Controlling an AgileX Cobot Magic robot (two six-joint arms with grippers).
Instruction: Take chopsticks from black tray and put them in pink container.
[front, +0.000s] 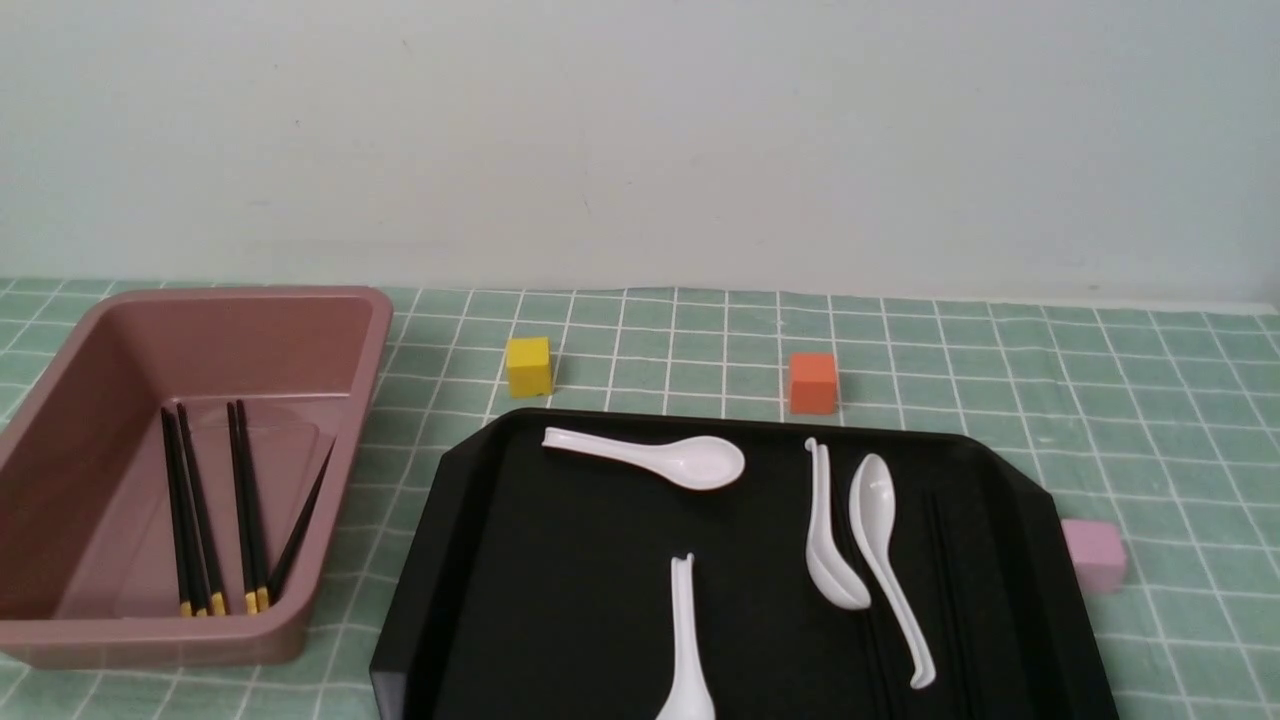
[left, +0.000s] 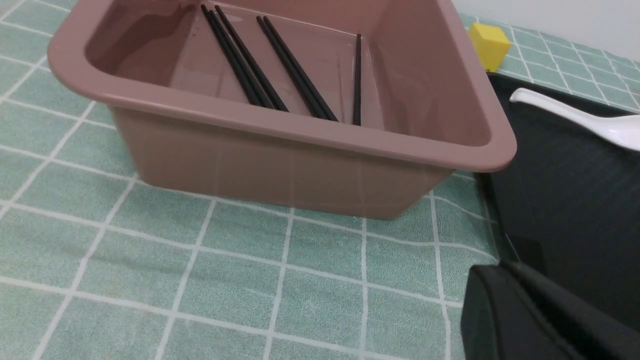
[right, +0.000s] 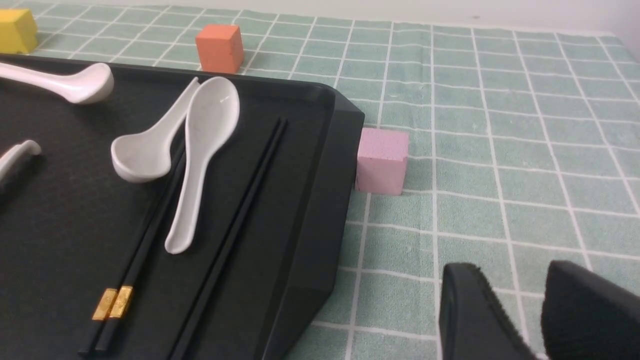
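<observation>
The black tray (front: 560, 560) lies in the middle of the table. Two pairs of chopsticks rest along its right side: one pair (right: 112, 303), yellow bands showing, runs under two white spoons, and the other (right: 239, 220) lies nearer the rim. At the left, the pink container (front: 230, 293) holds several chopsticks (front: 205, 510) lying flat on its bottom. My left gripper (left: 500, 267) is shut and empty, well above the table, short of the tray's near-left corner beside the container (left: 300, 130). My right gripper (right: 510, 267) hangs open over the cloth to the right of the tray. Neither gripper shows in the front view.
Several white soup spoons (front: 690, 462) lie on the tray. A yellow cube (front: 528, 366) and an orange cube (front: 812, 382) stand behind it. A pale pink cube (right: 381, 160) touches the tray's right rim. A green checked cloth covers the table, with a wall behind.
</observation>
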